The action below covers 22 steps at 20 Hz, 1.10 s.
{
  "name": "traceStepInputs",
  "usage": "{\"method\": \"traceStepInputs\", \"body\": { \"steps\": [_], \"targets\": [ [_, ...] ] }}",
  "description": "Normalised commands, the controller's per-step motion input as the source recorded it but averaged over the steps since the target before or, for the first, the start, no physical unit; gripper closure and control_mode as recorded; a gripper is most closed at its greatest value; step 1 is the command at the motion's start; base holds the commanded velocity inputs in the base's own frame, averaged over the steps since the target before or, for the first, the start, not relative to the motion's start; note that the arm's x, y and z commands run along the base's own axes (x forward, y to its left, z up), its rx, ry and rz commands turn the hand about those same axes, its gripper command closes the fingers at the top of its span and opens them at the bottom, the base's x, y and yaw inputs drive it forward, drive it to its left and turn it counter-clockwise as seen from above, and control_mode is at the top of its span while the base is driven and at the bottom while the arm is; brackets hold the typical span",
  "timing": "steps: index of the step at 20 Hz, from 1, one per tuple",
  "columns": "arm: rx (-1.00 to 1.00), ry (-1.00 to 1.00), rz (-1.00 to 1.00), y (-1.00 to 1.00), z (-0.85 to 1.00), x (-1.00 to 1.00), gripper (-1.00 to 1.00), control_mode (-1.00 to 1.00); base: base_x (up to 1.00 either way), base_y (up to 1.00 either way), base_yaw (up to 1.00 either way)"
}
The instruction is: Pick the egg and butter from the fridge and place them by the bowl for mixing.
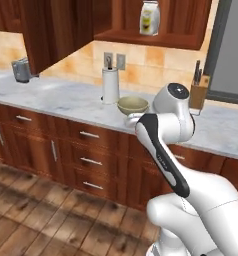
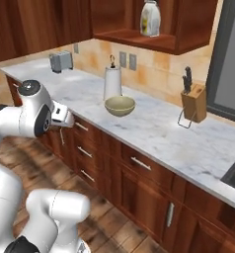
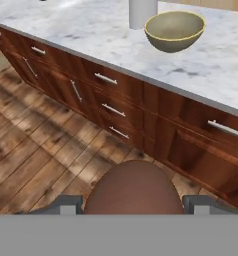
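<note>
The tool (image 3: pixel 133 202) is clamped on the egg (image 3: pixel 133 187); the bowl (image 3: pixel 174 31) sits on the bench (image 3: pixel 91 30) at one o'clock.

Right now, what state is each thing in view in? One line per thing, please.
egg: held between the fingertips of the hand, off the counter.
hand: closed on the egg, in front of the lower cabinets.
bowl: upright on the counter, empty.
paper towel roll: standing upright just behind the bowl.
knife block: upright, knives in it.
drawers: all shut.
toaster: on the counter, nothing in it that I can see.
</note>
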Motion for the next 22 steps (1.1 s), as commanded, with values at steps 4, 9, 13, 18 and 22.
{"method": "traceStepInputs", "body": {
  "steps": [4, 9, 13, 18, 22],
  "targets": [
    [0.00, 0.00, 0.00, 0.00, 0.00, 0.00, 1.00, 1.00, 0.77, 0.23, -0.32],
    [0.00, 0.00, 0.00, 0.00, 0.00, 0.00, 1.00, 1.00, 0.77, 0.23, -0.31],
    [0.00, 0.00, 0.00, 0.00, 0.00, 0.00, 1.00, 1.00, 0.66, 0.26, -0.43],
    [0.00, 0.00, 0.00, 0.00, 0.00, 0.00, 1.00, 1.00, 0.64, 0.26, -0.45],
    [0.00, 0.00, 0.00, 0.00, 0.00, 0.00, 1.00, 1.00, 0.66, 0.28, -0.42]
  ]
}}
